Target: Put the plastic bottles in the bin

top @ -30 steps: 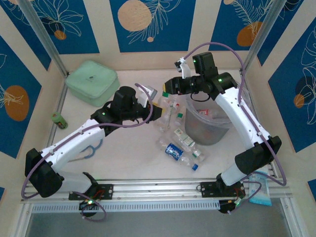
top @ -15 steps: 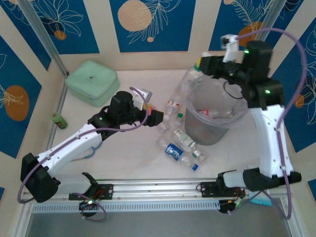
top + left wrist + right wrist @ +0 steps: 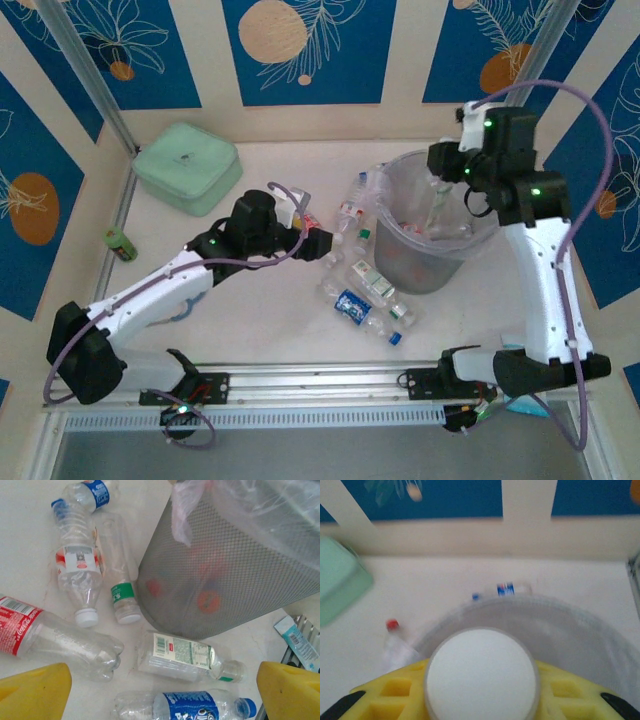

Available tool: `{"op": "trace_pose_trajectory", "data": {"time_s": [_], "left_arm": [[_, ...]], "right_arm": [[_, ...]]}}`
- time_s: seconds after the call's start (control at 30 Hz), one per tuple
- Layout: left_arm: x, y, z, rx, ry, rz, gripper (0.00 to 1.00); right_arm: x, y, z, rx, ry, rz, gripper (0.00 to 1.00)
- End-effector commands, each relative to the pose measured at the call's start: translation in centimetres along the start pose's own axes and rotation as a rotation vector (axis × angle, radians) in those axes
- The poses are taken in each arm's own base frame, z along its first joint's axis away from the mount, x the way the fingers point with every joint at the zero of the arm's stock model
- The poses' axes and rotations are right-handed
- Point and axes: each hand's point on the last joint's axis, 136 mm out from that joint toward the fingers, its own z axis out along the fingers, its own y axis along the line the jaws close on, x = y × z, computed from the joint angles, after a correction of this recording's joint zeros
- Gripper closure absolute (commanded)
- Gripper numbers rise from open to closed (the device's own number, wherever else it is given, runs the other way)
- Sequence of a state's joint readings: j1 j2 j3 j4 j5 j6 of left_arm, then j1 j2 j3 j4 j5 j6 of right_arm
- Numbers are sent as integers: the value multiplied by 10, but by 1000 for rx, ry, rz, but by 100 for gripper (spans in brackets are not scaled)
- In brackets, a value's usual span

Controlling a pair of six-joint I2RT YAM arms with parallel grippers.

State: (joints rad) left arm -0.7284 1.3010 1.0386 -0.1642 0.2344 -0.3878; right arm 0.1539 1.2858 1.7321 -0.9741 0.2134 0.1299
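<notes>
So, the right gripper [image 3: 441, 180] is clamped on a clear bottle [image 3: 437, 208], which is held upright over the mouth of the bin [image 3: 420, 272]. From the right wrist, the bottle's pale round end is seen head-on, wedged between the yellow fingers [image 3: 390, 695], with the bin's rim curving just beyond it. A few reddish blobs can be made out inside the bin through its grey mesh wall.

The left gripper [image 3: 160, 692] is spread wide with nothing held, hung low over the loose bottles lying on the table [image 3: 270, 310] just beside the bin. Right under it, a blue-label bottle [image 3: 192, 706] and a white-and-green-label bottle [image 3: 182, 655] are found, the latter near the bin's foot. Off to one side, a Coca-Cola bottle [image 3: 47, 637] is laid flat. A white-capped bottle [image 3: 77, 577] and a green-label bottle [image 3: 119, 575] are lined up side by side, caps toward the camera. A blue-banded bottle [image 3: 90, 492] is spotted further back. A mint-green case [image 3: 187, 167] is parked well apart at the far left.
</notes>
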Motion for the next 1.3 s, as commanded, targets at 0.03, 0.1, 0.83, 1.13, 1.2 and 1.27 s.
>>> {"op": "trace_pose_trajectory", "data": {"time_s": [0.03, 0.1, 0.83, 1.13, 1.2, 1.27], "left_arm": [[5, 3, 3, -2, 20, -10, 6], [7, 3, 3, 0, 21, -10, 5], [25, 18, 16, -19, 57, -60, 5], [29, 24, 19, -22, 72, -78, 5], [31, 25, 20, -24, 76, -82, 5], [31, 26, 21, -25, 78, -87, 5]], "right_arm": [[50, -9, 15, 56, 142, 8, 100], [67, -12, 23, 69, 184, 20, 100], [162, -34, 117, 146, 419, -74, 100], [154, -26, 115, 67, 423, 107, 71], [142, -25, 106, 52, 395, 130, 56], [131, -24, 97, 43, 379, 150, 44]]}}
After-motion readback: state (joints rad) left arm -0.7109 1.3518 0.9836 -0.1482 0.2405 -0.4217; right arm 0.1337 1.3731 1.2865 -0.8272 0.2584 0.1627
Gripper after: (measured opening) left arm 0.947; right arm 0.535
